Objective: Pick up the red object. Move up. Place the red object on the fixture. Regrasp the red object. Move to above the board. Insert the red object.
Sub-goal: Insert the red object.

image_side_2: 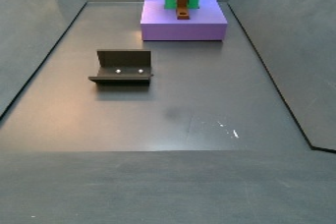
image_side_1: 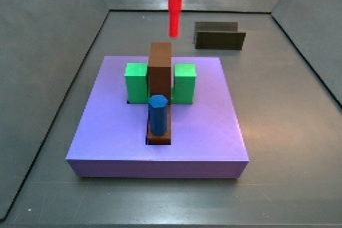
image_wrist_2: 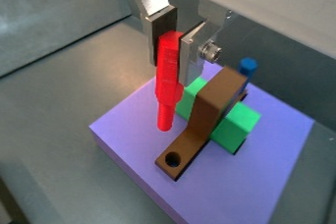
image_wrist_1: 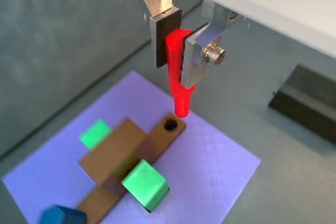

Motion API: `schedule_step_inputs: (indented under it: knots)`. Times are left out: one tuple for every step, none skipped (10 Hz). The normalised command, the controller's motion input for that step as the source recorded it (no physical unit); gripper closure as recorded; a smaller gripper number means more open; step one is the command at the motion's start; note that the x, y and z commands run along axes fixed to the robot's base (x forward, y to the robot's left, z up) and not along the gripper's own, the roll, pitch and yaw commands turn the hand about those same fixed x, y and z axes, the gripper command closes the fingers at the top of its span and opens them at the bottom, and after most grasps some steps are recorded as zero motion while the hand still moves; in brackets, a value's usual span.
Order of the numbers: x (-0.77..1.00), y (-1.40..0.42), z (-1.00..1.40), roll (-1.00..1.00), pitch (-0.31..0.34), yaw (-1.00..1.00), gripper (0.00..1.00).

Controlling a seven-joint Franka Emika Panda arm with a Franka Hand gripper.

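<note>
The pincer (image_wrist_1: 180,43) hangs above the board (image_wrist_1: 210,154), its flat silver plates clamped on the upper part of the red object (image_wrist_1: 178,71); the peg hangs upright, its lower tip well above and to one side of the round hole (image_wrist_1: 172,125) at the end of the long brown bar (image_wrist_1: 125,154), with a clear gap showing between tip and hole; in the other wrist picture the red object (image_wrist_2: 165,81) stands beside the brown bar (image_wrist_2: 210,120), whose hole (image_wrist_2: 174,159) lies near the board's edge (image_wrist_2: 132,154); in a side view the red object (image_side_1: 175,2) comes down from the upper frame over the far end of the bar (image_side_1: 160,82), the pincer itself out of frame there; on the board two green blocks (image_side_1: 136,82) flank the bar, and a blue peg (image_side_1: 158,114) stands upright on the bar's other end; the lavender top is bare along its margins around these pieces, and its four edges drop sharply to the floor; the fixture (image_side_1: 219,36) sits on the floor well apart from the board, nothing on it, seen also as a dark bracket (image_side_2: 122,67) with open floor (image_side_2: 171,120) all round; the floor is smooth dull grey, walled in by sloping grey sides that leave little free room between board and nearest walls.
</note>
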Motion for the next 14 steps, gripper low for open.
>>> schedule_step_inputs:
  knots:
    - [-0.19,0.00,-0.87,-0.02,-0.201,-0.04,1.00]
    - [-0.18,0.00,-0.59,0.00,-0.140,0.00,1.00]
    - [0.00,0.00,-0.13,-0.05,-0.067,0.03,1.00]
    - [0.00,0.00,-0.04,0.01,0.000,0.05,1.00]
    - [-0.13,0.00,-0.29,0.01,-0.026,0.00,1.00]
    - [-0.17,0.00,-0.12,0.09,0.004,-0.04,1.00]
    - [-0.24,0.00,-0.15,0.15,0.000,-0.10,1.00]
    - [-0.19,0.00,-0.02,0.13,0.024,-0.14,1.00]
    - [-0.09,0.00,0.00,0.07,0.000,-0.09,1.00]
    - [-0.01,-0.01,-0.05,0.08,0.000,0.00,1.00]
    - [0.08,0.00,-0.17,0.07,0.000,0.00,1.00]
    - [0.02,0.00,-0.29,0.07,0.000,0.00,1.00]
    - [0.18,0.00,-0.26,0.01,0.000,0.00,1.00]
    - [0.10,0.00,-0.30,0.04,0.000,0.00,1.00]
